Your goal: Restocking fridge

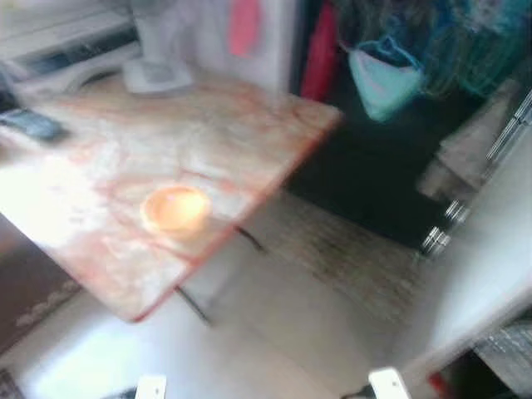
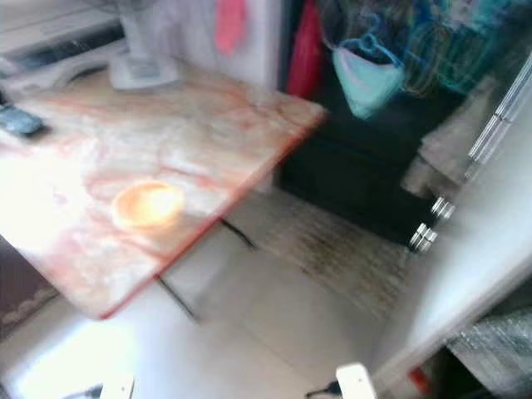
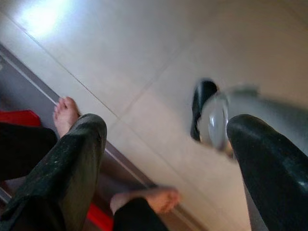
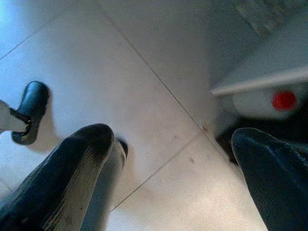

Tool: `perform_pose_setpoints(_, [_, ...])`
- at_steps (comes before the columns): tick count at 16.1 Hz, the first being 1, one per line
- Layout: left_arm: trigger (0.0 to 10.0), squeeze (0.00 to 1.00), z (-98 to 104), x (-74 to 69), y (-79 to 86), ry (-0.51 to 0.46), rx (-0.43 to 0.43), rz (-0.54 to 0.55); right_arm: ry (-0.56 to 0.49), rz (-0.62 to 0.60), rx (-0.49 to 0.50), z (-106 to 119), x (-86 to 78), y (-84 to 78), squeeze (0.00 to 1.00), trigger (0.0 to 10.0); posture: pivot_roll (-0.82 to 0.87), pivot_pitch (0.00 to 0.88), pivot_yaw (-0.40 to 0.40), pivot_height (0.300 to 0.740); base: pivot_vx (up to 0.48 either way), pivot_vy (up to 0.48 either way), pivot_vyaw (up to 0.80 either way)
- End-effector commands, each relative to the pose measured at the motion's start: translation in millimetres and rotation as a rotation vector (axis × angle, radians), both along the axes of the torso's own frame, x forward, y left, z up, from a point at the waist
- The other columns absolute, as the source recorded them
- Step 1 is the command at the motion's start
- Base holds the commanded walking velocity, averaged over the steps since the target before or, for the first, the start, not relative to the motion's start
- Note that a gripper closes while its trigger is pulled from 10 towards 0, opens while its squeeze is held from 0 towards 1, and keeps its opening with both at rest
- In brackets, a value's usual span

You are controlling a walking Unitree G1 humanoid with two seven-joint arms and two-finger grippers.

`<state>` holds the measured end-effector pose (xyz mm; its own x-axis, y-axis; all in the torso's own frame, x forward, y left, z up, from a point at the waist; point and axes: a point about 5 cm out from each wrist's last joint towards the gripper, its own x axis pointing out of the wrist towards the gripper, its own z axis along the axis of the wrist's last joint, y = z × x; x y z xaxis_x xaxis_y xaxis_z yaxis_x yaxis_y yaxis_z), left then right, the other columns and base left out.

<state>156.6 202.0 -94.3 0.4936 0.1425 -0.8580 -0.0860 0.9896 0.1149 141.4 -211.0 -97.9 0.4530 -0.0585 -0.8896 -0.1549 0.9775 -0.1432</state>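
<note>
Blurred, walking. Orange bowl (image 1: 174,208) sits near edge of marble table (image 1: 208,125), far-left of both hands. Left hand (image 3: 168,159) and right hand (image 4: 168,168) hang spread, empty, over floor. White fridge door (image 1: 490,249) right, nearer right hand.

One table (image 1: 216,125), one orange bowl (image 1: 174,208), two bare feet (image 3: 65,113).

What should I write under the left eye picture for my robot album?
A blurry look down at a marble table with an orange bowl near its edge, beside a tiled floor.
</note>
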Motion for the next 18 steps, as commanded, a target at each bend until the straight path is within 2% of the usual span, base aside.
perform_pose_setpoints(1, [10.0,0.00,-3,-6.9,-2.1,0.021,0.001,-0.008,0.024,0.002,-0.016,-1,-6.7,-5.4,0.00,10.0,0.01,0.000,0.019,0.740,0.000,0.000,0.80])
perform_pose_setpoints(6, [10.0,0.00,-1,-4.1,0.8,0.001,0.019,-0.006,0.023,0.004,-0.001,-2,-6.4,-1.6,0.00,10.0,0.03,0.000,0.030,0.740,0.000,0.000,0.80])
perform_pose_setpoints(9, [10.0,0.00,4,4.5,8.6,-0.046,0.024,0.031,0.014,-0.014,0.026,-2,-5.1,0.0,0.00,10.0,0.04,0.000,0.026,0.740,0.000,0.000,0.00])
perform_pose_setpoints(18, [10.0,0.00,5,7.1,10.8,-0.057,0.030,0.042,0.003,-0.008,0.014,-1,-2.8,-0.6,0.00,10.0,0.03,0.018,0.025,0.740,0.000,0.000,0.80])
